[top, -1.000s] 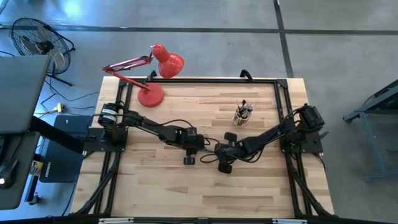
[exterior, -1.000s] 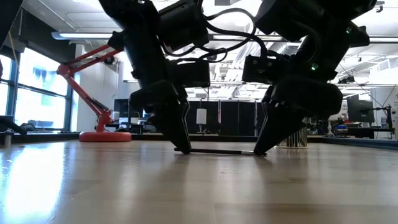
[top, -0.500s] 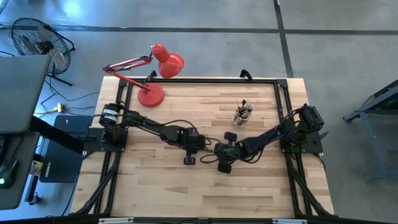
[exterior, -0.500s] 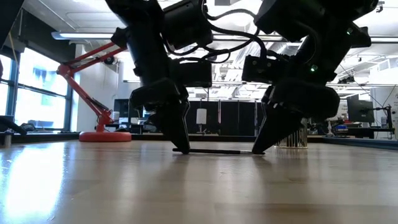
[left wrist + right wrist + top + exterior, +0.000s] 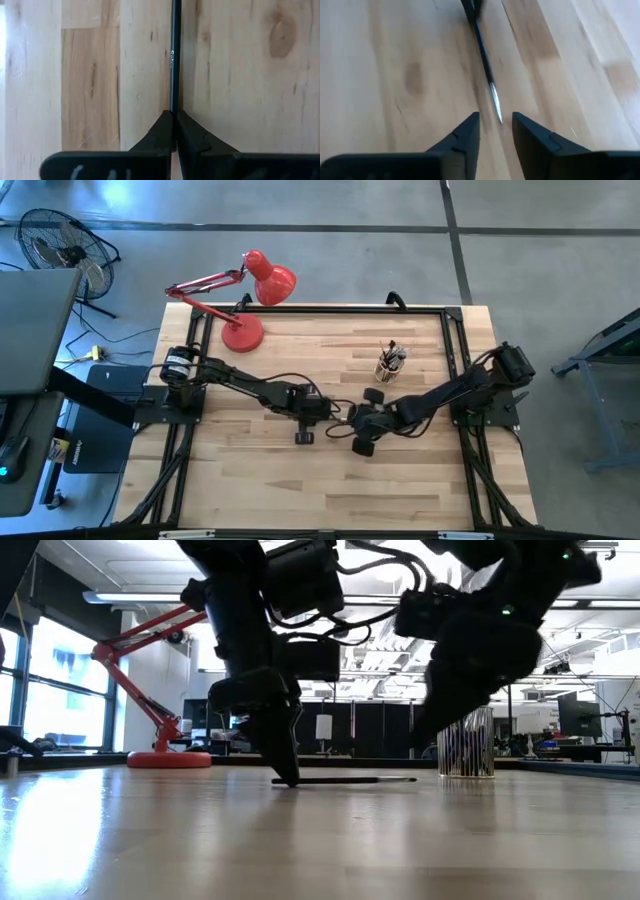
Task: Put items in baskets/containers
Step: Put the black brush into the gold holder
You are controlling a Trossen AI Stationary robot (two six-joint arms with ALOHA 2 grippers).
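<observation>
Lying flat on the pale butcher-block wooden desk, a thin black makeup brush with a silvery end stretches between the two arms near the desk's middle. The left claw is clenched on one end of it, fingertips pressed together around the slim handle with the tips down at the wood; in the low view the left claw stands upright over that end. The right claw has its fingers parted and grips nothing: the brush's silvery end lies on the wood just ahead of the gap between them, and in the low view this claw hangs above the desk, clear of the brush. From above, both claws sit close together, left claw beside right claw. Behind them, toward the far right part of the desk, stands the small gold wire cup, already holding several dark brushes upright. A red desk lamp sits at the far left corner.
</observation>
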